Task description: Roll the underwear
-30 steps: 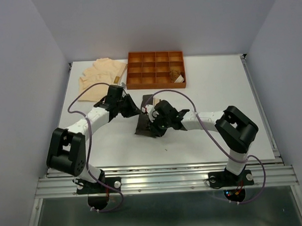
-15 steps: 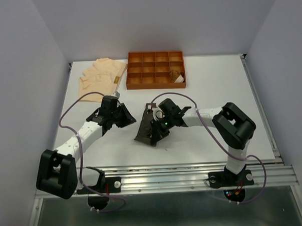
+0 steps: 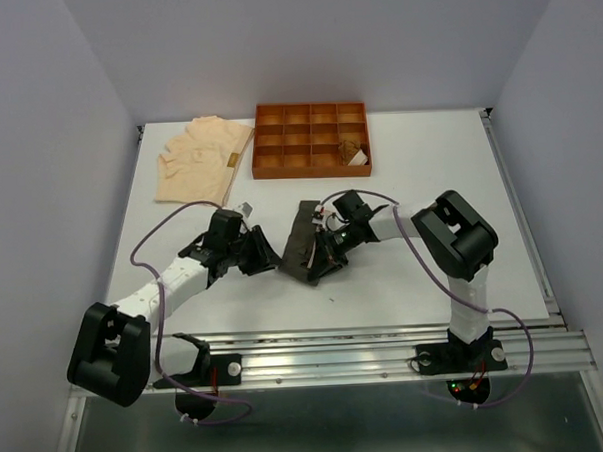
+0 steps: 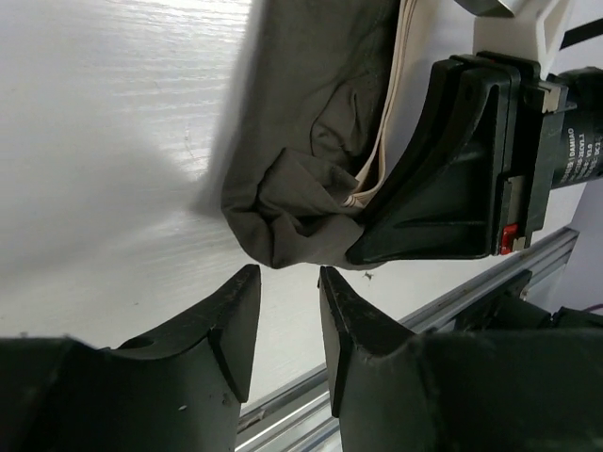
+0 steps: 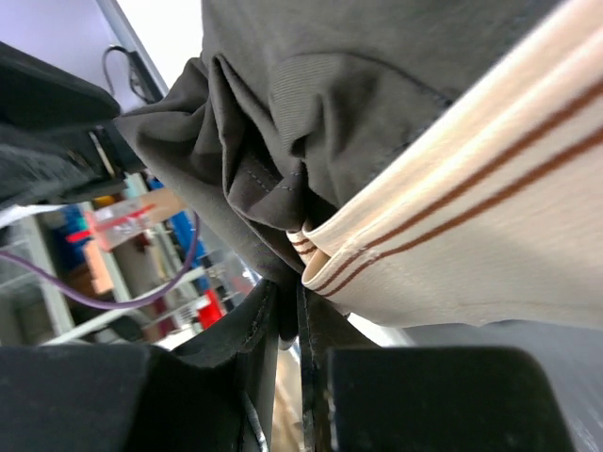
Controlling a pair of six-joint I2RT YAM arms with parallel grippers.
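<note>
The dark grey underwear [image 3: 300,241] with a cream, brown-striped waistband [image 5: 471,207] lies crumpled at the table's middle. My right gripper [image 3: 321,263] is shut on its bunched near edge [image 5: 283,202], with fabric pinched between the jaws. In the left wrist view that bunched end [image 4: 292,212] sits just ahead of my left gripper [image 4: 287,275], which is open, holds nothing and stands apart from the cloth. Left of it in the top view, the left gripper [image 3: 266,260] points at the underwear. A pale peach underwear [image 3: 200,155] lies flat at the far left.
An orange-brown grid tray [image 3: 257,145] stands at the back centre, with a brown-and-cream rolled piece [image 3: 353,152] in one right-hand compartment. The metal rail [image 3: 326,337] runs along the near edge. The right gripper's finger [image 4: 443,188] is close to my left fingers.
My left gripper has opened wider and swung from the underwear's far-left side to its near-left end. The right gripper, still shut on the cloth, has shifted it slightly right.
</note>
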